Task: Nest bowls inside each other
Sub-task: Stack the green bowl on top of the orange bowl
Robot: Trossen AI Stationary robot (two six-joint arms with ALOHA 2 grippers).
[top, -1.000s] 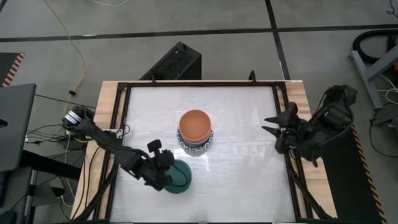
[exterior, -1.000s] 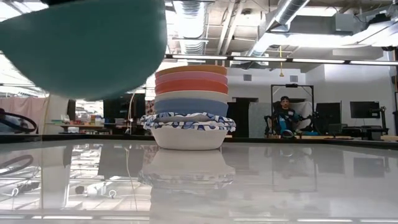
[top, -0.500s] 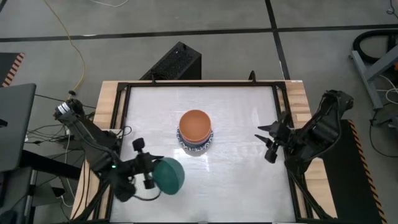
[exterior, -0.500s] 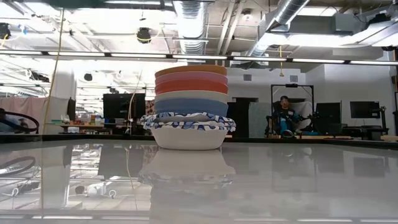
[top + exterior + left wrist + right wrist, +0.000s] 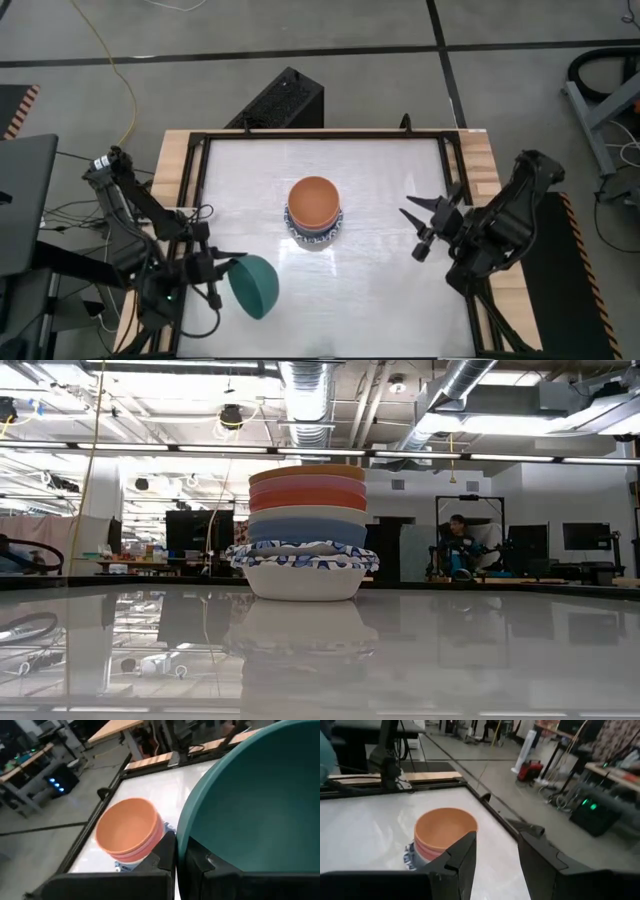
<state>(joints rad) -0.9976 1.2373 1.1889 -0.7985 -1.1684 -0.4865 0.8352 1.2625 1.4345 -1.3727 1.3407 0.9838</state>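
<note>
— What do we record, largest item first?

— The table (image 5: pixel 400 300), with the stack of bowls (image 5: pixel 315 212) at its middle, orange bowl (image 5: pixel 127 826) on top. We note bare surface on every side of it.

— And the piece being carried?

— The dark green bowl (image 5: pixel 252 285) is off the table, tilted on edge, its rim clamped in the closed left gripper (image 5: pixel 212 283). The stack lies ahead of it toward the table's centre; the left arm is nearer.

— The other arm?

— The right gripper (image 5: pixel 417 231) waits near the right edge, fingers parted, holding nothing.

— Our judgement?

— The bowl needs levelling, mouth up, before lowering onto the stack.
</note>
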